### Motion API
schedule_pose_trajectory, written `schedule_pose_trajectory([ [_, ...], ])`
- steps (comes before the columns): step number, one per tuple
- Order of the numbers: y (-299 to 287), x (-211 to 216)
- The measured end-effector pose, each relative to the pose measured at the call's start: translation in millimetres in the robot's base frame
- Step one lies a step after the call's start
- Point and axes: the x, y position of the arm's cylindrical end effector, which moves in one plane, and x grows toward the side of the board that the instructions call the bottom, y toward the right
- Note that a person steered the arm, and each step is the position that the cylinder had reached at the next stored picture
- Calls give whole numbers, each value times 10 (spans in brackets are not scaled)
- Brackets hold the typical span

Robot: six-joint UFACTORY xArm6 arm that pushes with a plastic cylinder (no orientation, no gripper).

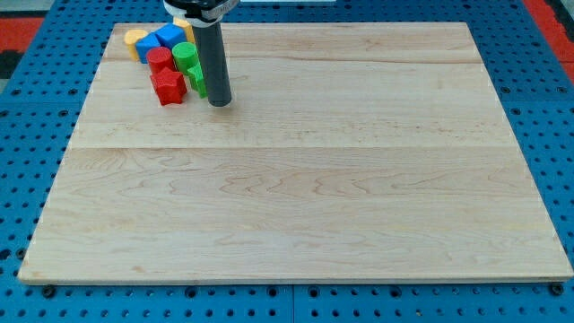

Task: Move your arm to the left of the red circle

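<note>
The red circle (160, 60) is a red cylinder in a cluster of blocks at the view's top left of the wooden board (296, 179). My tip (220, 102) rests on the board to the right of the cluster, right next to a green block (196, 81) and below-right of the red circle. A red star-shaped block (169, 87) lies just below the red circle, to the left of my tip. A green cylinder (185, 56) stands right of the red circle.
A yellow block (135, 41) and blue blocks (168, 38) lie at the top of the cluster. Another yellow block (186, 26) is partly hidden behind the rod. The board sits on a blue perforated table (36, 108).
</note>
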Motion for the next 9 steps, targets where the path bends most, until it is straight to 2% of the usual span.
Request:
schedule_pose_trajectory([
  [1, -273, 672],
  [4, -444, 659],
  [6, -1269, 654],
  [8, -1256, 653],
  [9, -1490, 556],
])
